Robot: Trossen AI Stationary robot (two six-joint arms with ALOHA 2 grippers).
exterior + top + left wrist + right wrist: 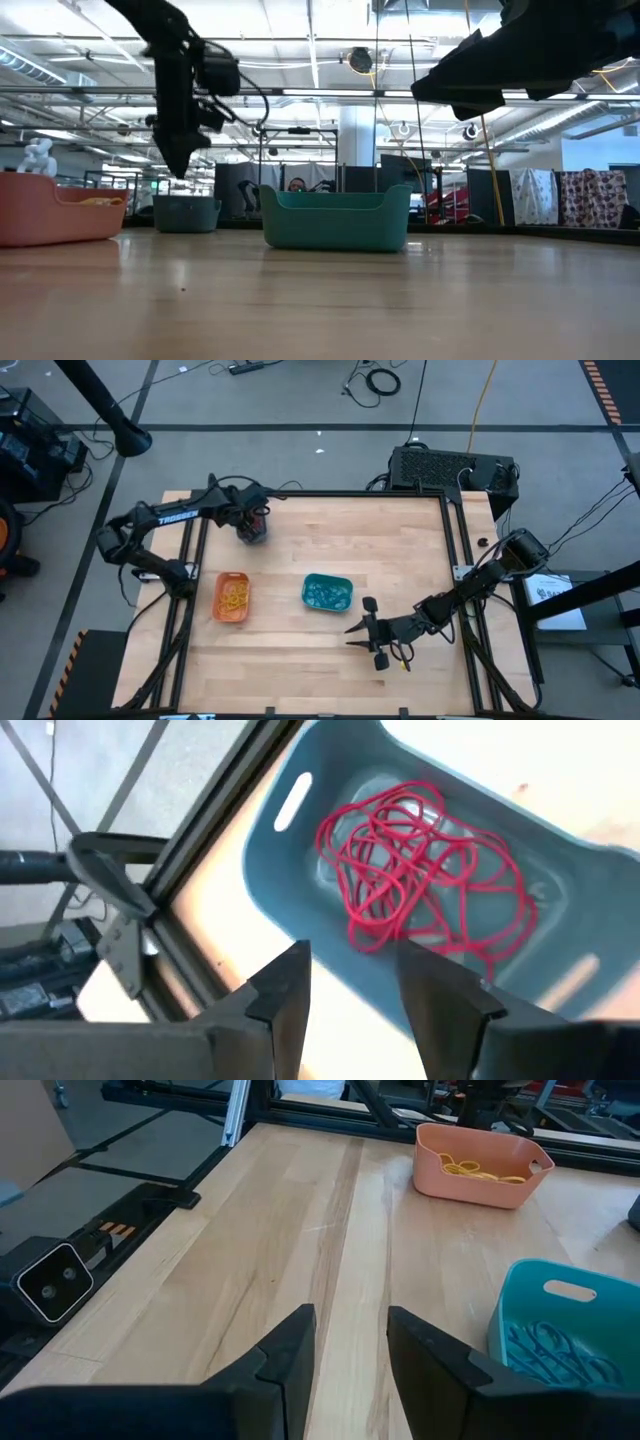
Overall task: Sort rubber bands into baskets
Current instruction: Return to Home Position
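Red rubber bands (415, 870) in blue basket (590, 890) under left end effector (352, 962), narrow gap, empty.

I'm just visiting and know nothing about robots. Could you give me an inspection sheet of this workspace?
Surface: light wooden table in a black frame.
Job's things: orange basket holds yellow bands; teal basket holds blue-green bands; blue basket holds red bands.
Clutter: nothing seen.
Hands: left hand open above the blue basket; right hand open above bare wood near the teal basket.
Cables: black cables and a yellow cable on the floor beyond the table.
Surroundings: black box at the table's far edge.
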